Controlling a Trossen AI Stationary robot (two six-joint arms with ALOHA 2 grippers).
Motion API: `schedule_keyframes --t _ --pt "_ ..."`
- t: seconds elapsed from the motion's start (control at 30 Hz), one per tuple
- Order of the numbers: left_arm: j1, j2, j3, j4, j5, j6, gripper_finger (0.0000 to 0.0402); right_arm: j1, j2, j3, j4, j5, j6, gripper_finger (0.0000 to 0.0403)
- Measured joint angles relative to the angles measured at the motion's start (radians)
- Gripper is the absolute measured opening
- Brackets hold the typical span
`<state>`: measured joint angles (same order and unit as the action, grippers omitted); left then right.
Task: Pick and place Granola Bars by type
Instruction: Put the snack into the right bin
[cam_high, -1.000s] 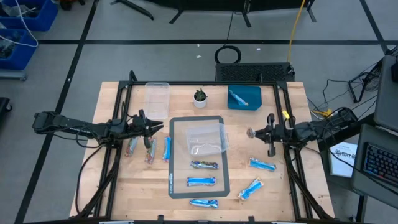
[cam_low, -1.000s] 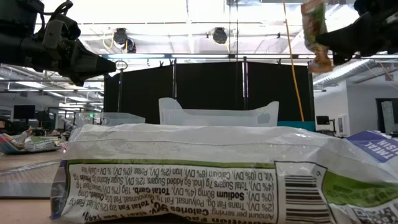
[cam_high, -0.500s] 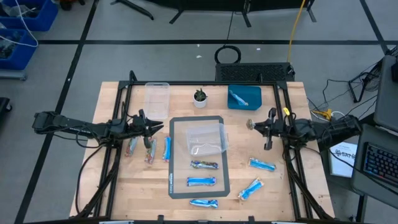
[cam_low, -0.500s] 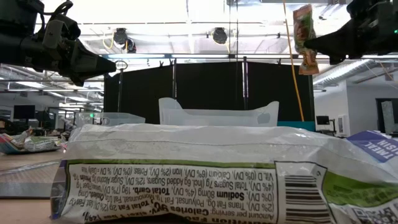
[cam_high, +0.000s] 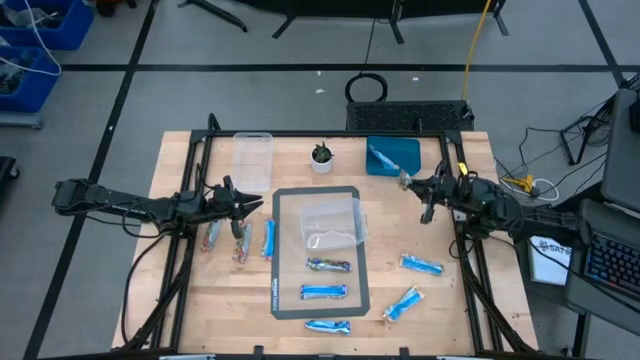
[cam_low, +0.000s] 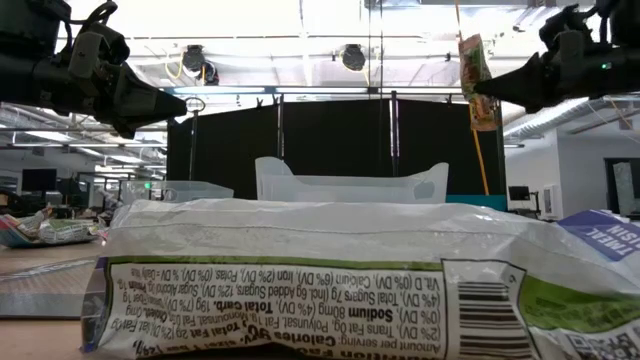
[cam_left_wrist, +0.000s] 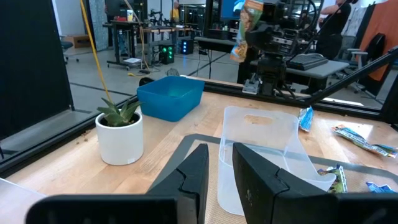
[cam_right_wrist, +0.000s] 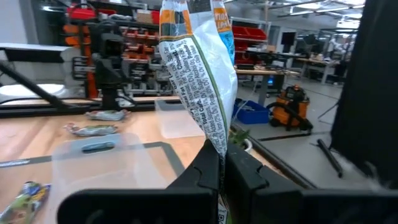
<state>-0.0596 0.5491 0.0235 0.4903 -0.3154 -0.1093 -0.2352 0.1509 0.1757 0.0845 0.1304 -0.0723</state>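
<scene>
The wooden table (cam_high: 180, 150) is taken as the largest item; positions below are given relative to the dark-rimmed mat (cam_high: 320, 252) at its centre. A clear tub (cam_high: 330, 222) is set on the mat's far half. A blue square bin (cam_high: 392, 156) is seen beyond the mat's far right corner, and a second clear tub (cam_high: 252, 160) beyond its far left corner.

The right gripper (cam_high: 409, 183) is held in the air between the mat's far right corner and the blue bin, its fingers pinched fully together on the middle of one granola bar (cam_low: 474, 70), which reaches above and below them (green and orange print, so not one of the blue kind). The left gripper (cam_high: 255, 205) hovers just left of the mat, fingers partly apart, nothing between them.

Remaining granola bars: two (cam_high: 324, 292) on the mat's near half, one just off its near edge, three (cam_high: 240, 240) left of it, two (cam_high: 420, 265) right of it; one appears to lie in the blue bin already.

Risks judged: the held bar is gripped by its middle only, so it could swing or slip before the bin is reached. A release made short of the bin would drop it on the rim or the table.
</scene>
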Motion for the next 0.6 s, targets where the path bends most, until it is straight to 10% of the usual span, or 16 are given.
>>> schedule_keyframes --t 0.6 --pt "0.0 0.0 0.0 0.0 0.0 0.0 0.0079 -0.441 0.11 0.0 0.037 -0.24 0.099 0.0002"
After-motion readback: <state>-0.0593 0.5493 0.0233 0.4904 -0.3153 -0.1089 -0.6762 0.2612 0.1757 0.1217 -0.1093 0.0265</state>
